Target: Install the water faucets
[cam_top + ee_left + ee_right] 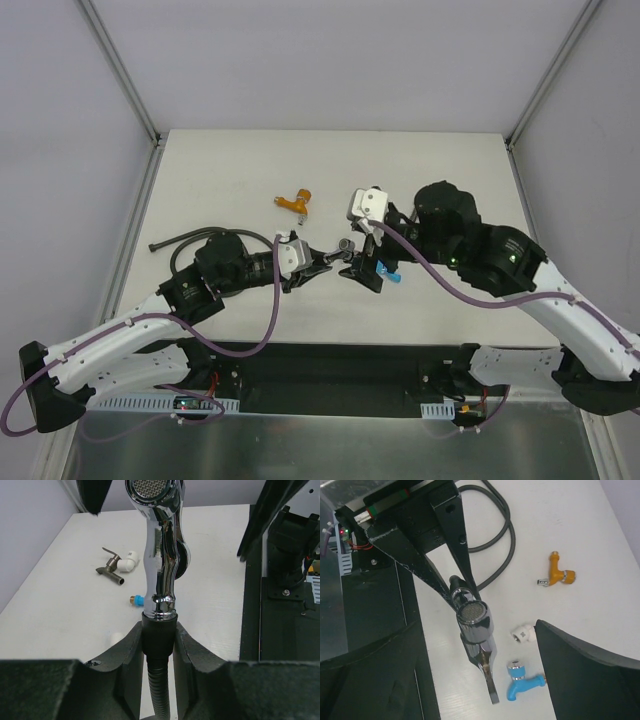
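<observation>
From above, the left gripper (335, 255) is clamped on the chrome tap (345, 245) above the middle of the table (450, 160). The tap's long axis runs left to right and its head points at the right gripper (362, 265), whose jaws are spread wide. The orange tap (295, 202) lies further back, and the blue tap (388, 272) lies just right of the right gripper. A dark hose (185, 240) curls on the left.

The left wrist view shows the fingers (131, 645) pinching the black collar at the chrome tap's (161, 555) base, where the hose (159, 695) joins it. The mesh head faces the camera. The grey-brown tap (111, 566) lies flat beyond, joined to a white elbow (130, 561).

In the right wrist view, the chrome tap's (475, 625) mesh head faces the camera between the spread fingers (590, 670), without touching them. The blue tap (520, 680) lies flat beside another white elbow (524, 633).
</observation>
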`<state>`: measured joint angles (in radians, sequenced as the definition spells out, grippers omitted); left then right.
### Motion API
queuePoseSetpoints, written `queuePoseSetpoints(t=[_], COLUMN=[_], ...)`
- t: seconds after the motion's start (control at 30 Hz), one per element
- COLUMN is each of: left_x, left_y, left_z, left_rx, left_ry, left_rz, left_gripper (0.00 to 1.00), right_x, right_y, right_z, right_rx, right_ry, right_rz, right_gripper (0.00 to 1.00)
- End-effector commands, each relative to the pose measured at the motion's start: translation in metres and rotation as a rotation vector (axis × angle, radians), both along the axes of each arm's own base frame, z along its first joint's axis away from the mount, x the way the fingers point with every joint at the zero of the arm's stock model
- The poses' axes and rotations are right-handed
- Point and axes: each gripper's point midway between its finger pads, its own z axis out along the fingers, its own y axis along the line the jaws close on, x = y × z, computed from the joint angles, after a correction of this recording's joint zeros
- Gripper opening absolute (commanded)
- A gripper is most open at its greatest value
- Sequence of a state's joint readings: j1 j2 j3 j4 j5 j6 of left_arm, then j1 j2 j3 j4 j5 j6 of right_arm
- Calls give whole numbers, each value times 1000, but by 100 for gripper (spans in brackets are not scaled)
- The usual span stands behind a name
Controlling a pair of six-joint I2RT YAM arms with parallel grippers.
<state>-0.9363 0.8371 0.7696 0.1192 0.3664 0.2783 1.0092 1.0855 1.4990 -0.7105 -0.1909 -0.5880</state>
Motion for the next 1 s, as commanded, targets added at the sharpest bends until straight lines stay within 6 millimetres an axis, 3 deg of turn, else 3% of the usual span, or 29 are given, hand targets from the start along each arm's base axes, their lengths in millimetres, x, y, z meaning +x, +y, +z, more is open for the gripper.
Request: queuePoseSetpoints(t=[0.0,0.13,0.23,0.27,0.33,0.37,0.43,0.67,0.7,0.73,0.87,0.97], left_x=[-7,-8,-6,-5,0,1,8,30,29,25,11,-2], left_y=[-2,0,1,2,3,4,7,17,17,16,20,23], left_z=[32,35,37,36,37,38,37,31,31,32,39,45], left_rx=[-97,-106,-110,-108,-109,-111,-106,-54,-53,-57,-78,-86], left_ry=[-83,-90,-95,-96,-97,-101,-108,-174,-177,-184,-218,-224], left_rz=[-41,-40,-28,-20,8,18,60,209,205,181,124,60], left_gripper=[0,0,0,0,0,0,0,0,5,23,57,68], right_x=[-9,-6,-6,-5,-4,-4,-4,11,10,11,7,4], right_y=[20,31,38,40,43,45,50,56,55,55,47,43], right_z=[-8,-16,-21,-21,-24,-23,-22,-28,-30,-30,-20,-18], right_rx=[10,-4,-11,-10,-9,-6,12,31,29,31,50,53], right_ry=[58,103,151,159,187,196,229,315,308,298,256,232], right_rz=[105,117,124,122,116,113,98,-33,-29,-25,-5,12], right_gripper=[96,88,68,55,39,20,2,2,2,2,2,2])
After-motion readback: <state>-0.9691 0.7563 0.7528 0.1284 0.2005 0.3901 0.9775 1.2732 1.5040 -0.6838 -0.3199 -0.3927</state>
